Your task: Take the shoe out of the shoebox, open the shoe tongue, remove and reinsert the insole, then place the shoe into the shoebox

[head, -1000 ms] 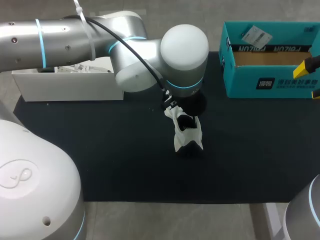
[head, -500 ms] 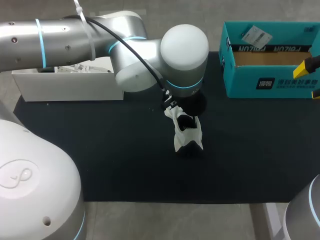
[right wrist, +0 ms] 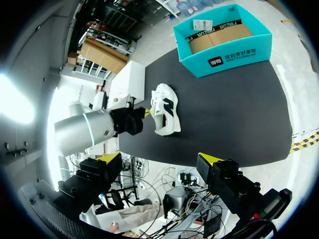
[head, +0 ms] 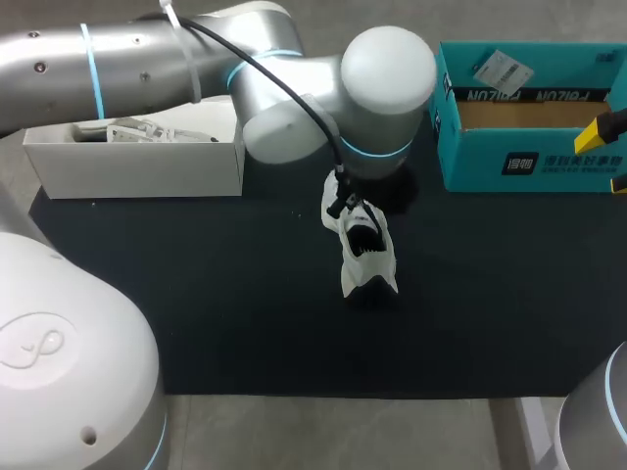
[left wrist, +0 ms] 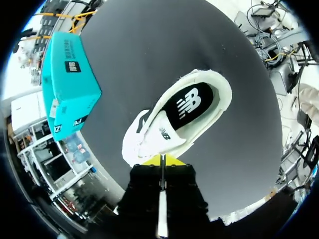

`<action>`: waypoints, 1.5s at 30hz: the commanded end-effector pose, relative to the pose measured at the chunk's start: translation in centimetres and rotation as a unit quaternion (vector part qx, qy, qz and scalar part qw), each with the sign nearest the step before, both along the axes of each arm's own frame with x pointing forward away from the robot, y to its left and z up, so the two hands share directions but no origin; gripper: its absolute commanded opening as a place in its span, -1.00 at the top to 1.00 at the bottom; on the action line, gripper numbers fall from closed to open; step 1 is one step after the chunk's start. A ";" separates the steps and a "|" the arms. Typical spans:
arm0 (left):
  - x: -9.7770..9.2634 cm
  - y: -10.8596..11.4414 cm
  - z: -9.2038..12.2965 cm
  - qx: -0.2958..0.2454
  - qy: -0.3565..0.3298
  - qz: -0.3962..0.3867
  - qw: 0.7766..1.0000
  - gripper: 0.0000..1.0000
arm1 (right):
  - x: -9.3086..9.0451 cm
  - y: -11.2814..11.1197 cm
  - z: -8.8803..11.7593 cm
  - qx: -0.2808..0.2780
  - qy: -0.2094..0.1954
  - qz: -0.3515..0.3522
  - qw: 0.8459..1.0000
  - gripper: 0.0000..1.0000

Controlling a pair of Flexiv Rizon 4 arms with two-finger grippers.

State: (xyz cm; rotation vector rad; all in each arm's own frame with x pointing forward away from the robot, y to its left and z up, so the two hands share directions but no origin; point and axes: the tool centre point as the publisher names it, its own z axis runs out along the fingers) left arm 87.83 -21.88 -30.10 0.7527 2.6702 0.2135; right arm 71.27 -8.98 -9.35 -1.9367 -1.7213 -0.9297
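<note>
Left wrist view: yellow-tipped left gripper [left wrist: 163, 160] pressed together, held above the white sneaker [left wrist: 174, 119] just ahead on the dark matte counter [left wrist: 239, 74]. Any pinched fabric hidden. Black oval insole inside. Teal cardboard shoebox [left wrist: 70, 74] well off to one side. Right gripper [right wrist: 159, 158] spread wide.

shoebox [head: 534, 166] cut off, left pincer [left wrist: 163, 160] mostly hidden

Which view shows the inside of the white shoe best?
The left wrist view: it looks straight into the shoe at the black insole. The head view shows a small dark opening; the right wrist view, only the outside.
</note>
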 end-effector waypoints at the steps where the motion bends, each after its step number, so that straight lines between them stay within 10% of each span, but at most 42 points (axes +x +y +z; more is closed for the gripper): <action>1: -1.6 0.2 1.4 -0.135 0.072 0.319 0.936 1.00 | 0.2 0.0 0.0 -0.001 0.002 0.001 1.000 -1.00; 13: -1.6 0.2 1.4 -0.135 0.072 0.319 0.936 1.00 | 0.2 0.0 0.0 -0.001 0.002 0.001 1.000 -1.00; 28: -7.6 -0.7 -0.1 -0.164 0.107 0.275 0.941 1.00 | 0.2 0.0 0.0 -0.001 0.002 0.001 1.000 -1.00; 31: -8.3 -0.8 0.0 -0.157 0.108 0.264 0.946 -0.39 | 0.2 0.0 0.0 -0.001 0.002 0.001 1.000 -1.00; 33: -8.8 -0.9 0.0 -0.156 0.107 0.259 0.947 -0.91 | 0.2 0.0 0.0 -0.001 0.002 0.001 1.000 -1.00; 45: -10.6 -2.5 -3.2 -0.160 0.131 0.280 0.937 -1.00 | 0.2 0.0 0.0 -0.001 0.002 0.001 1.000 -1.00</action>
